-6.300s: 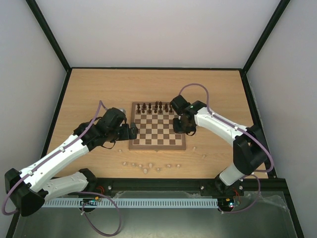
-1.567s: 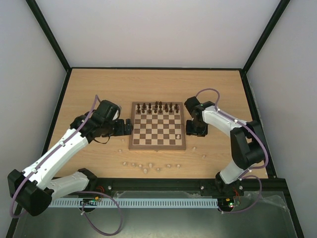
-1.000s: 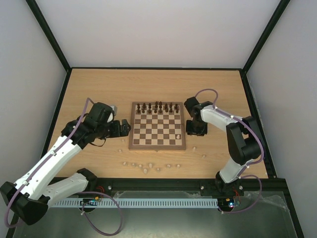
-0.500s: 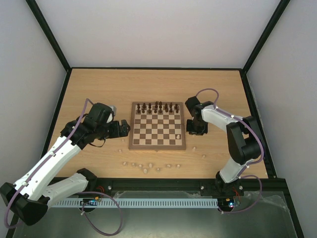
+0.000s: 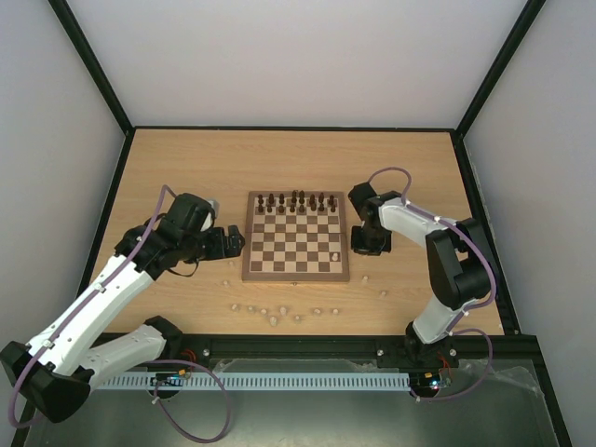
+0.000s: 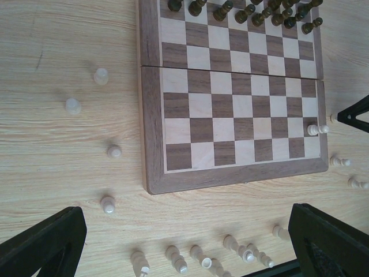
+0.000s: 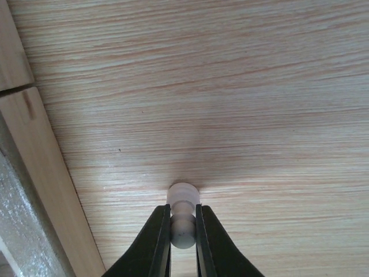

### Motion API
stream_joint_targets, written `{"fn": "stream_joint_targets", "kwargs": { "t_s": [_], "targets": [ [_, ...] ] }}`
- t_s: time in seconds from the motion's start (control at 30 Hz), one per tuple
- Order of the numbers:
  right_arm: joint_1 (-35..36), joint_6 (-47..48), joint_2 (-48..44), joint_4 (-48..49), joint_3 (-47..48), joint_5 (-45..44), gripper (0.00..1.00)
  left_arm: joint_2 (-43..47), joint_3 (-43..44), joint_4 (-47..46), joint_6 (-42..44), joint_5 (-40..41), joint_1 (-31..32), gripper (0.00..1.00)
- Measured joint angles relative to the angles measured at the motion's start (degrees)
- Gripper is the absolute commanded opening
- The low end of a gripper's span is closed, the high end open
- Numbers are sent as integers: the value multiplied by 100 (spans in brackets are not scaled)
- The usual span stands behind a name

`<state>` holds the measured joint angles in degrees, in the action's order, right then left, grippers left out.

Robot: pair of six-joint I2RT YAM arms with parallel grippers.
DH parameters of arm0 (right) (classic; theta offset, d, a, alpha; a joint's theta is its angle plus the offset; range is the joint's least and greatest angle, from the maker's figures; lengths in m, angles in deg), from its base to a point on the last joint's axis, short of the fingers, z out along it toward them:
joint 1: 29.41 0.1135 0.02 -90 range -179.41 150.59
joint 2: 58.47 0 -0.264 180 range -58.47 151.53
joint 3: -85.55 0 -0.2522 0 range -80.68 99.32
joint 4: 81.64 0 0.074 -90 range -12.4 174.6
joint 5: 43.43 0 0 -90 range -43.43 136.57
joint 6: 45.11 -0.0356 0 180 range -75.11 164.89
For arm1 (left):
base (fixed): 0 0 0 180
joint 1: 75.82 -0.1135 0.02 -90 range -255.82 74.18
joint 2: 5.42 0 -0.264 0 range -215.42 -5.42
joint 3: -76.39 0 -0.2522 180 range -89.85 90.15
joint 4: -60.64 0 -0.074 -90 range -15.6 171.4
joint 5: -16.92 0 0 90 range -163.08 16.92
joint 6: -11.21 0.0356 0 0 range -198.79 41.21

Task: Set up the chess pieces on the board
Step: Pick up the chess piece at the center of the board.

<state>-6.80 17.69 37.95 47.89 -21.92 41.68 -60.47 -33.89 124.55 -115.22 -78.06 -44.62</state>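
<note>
The tiny cream wooden pawn (image 7: 183,197) is looking light, rigid and slick, and the right tool (image 7: 183,214) is clenching its narrow neck between its tips. The left tool (image 6: 187,234) is hanging released.

**poster1:** So what've we got here? We see a light-wood tabletop (image 5: 279,158) with plain white walls (image 5: 298,56) on three sides.

**poster2:** Yep, and we can make out black frame bars (image 5: 93,70) running up the corners, plus a white slotted strip (image 5: 298,381) along the near edge.
</note>
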Motion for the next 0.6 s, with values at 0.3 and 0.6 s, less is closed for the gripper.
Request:
{"fn": "stream_joint_targets", "kwargs": {
  "t_s": [0.3, 0.6],
  "targets": [
    [66, -24, -654, -575, 673, -15, 6, -9, -188, -72, 0, -44, 0, 99],
    [1064, -376, -1408, -1202, 1574, 31, 7, 160, -238, -92, -2, -59, 0, 99]
  ]
}}
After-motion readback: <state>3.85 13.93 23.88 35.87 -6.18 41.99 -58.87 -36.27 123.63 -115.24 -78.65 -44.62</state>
